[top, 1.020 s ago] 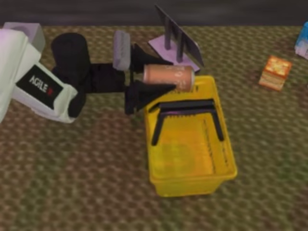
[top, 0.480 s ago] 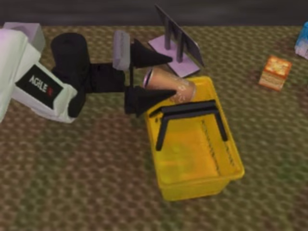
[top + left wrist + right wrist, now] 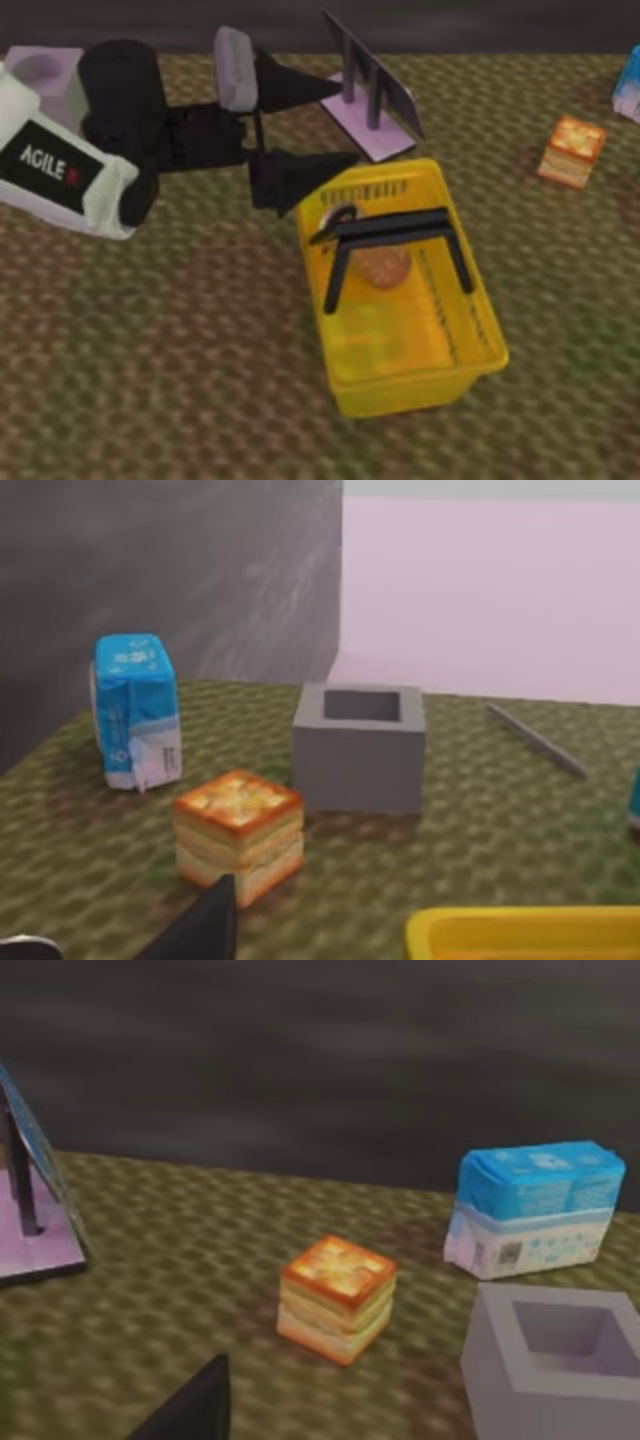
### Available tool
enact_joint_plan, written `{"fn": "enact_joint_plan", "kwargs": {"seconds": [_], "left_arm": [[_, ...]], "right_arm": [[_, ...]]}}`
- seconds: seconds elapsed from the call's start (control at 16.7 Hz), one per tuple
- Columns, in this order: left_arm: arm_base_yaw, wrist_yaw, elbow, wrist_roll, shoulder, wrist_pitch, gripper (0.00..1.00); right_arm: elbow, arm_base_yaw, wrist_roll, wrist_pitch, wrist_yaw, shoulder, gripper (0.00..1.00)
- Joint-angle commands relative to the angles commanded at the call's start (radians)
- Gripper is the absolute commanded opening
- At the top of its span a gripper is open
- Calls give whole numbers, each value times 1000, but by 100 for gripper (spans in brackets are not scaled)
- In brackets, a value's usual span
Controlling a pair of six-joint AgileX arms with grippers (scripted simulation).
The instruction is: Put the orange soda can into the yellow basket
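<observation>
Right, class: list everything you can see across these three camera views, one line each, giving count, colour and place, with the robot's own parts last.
orange soda can: one, pale orange, inside the basket under its handle.
yellow basket: one, yellow with black handle, table centre.
stand: one, grey panel on lilac base, behind the basket.
orange-yellow box: one, table's right.
blue pack: one, blue and white, far right edge.
grey open box: one, near the orange-yellow box.
left gripper: one, black, open, behind the basket's left corner.
right gripper: out of the top view.

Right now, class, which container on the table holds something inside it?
The yellow basket: the orange soda can lies inside it under the black handle. The grey open box looks empty.
</observation>
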Motion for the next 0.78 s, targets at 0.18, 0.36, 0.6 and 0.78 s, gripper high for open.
{"fn": "enact_joint_plan", "kwargs": {"seconds": [0.18,0.36,0.6,0.78], "left_arm": [[34,-114,-87,-26,-196,-95,100],[79,-259,-212,-53,-456,-223,100],[145,-481,-427,-82,-864,-433,100],[192,-654,-609,-90,-1199,-601,100]], "right_arm": [[189,67,-103,-138,0,195,100],[433,147,-228,-310,2,459,100],[804,269,-419,-575,1,877,100],[1085,361,-561,-773,0,1197,100]]}}
